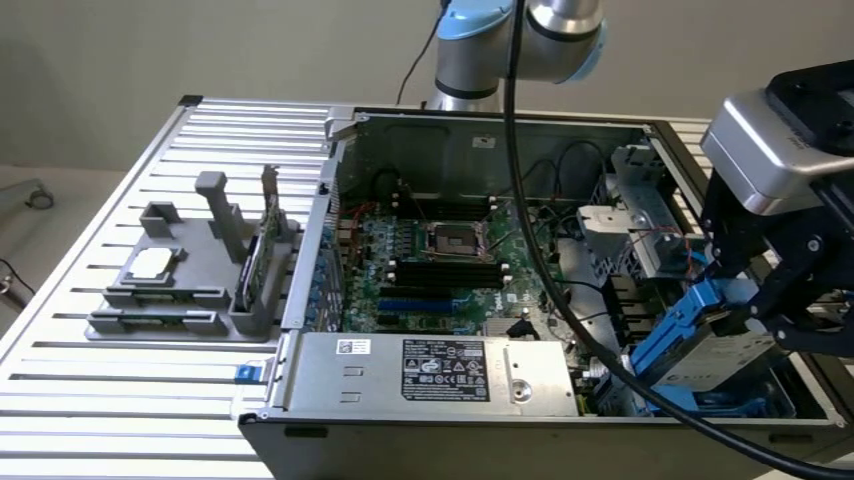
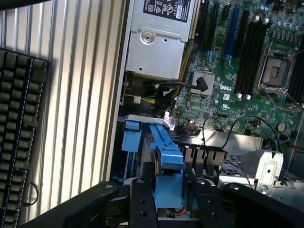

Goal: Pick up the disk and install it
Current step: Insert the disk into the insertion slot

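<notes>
Disk (image 1: 683, 335) in blue carrier sits tilted in drive bay at case end on exterior view's right, lower end inside bay, upper end raised. My gripper (image 1: 761, 320) straddles raised end of carrier; I cannot tell whether it clamps or stands loose. Open computer case (image 1: 467, 445) also holds motherboard (image 1: 427, 260) and grey power supply (image 1: 441, 372). On counter (image 1: 107, 400), exterior view's left, grey rack (image 1: 160, 325) holds square chip (image 1: 150, 262) and upright card (image 1: 271, 240).
</notes>
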You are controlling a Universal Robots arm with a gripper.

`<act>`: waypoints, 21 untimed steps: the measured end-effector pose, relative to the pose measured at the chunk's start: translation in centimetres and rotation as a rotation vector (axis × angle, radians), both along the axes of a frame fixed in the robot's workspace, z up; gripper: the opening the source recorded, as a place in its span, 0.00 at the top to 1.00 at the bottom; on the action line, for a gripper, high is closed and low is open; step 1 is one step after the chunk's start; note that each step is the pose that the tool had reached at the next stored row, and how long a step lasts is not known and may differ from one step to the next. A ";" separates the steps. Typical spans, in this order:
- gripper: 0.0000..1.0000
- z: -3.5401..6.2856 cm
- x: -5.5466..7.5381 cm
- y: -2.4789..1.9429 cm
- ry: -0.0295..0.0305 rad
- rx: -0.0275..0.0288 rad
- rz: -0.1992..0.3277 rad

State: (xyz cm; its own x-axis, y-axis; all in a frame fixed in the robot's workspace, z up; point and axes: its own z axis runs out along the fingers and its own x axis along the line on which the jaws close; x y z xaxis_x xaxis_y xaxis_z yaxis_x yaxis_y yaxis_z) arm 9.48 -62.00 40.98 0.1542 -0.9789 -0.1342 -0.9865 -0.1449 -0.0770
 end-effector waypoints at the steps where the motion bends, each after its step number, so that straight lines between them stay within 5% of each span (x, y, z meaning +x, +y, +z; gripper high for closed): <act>1: 0.62 0.00 0.0 -0.01 -0.0001 -0.0001 0.001; 4: 0.47 0.00 -0.1 -0.04 -0.0001 0.0000 0.003; 15: 0.47 -0.10 0.1 -0.09 -0.0001 0.0001 0.006; 19: 0.56 -0.43 0.5 -0.08 -0.0001 -0.0009 0.006; 20: 0.69 -0.57 0.6 -0.06 -0.0001 -0.0016 0.006; 21: 0.69 -0.76 0.8 -0.04 -0.0001 -0.0014 0.006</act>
State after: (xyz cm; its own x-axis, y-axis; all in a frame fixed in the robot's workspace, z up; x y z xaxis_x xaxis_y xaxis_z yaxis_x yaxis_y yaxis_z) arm 10.27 -62.03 40.22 0.1603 -0.9781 -0.1328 -0.9855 -0.1511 -0.0769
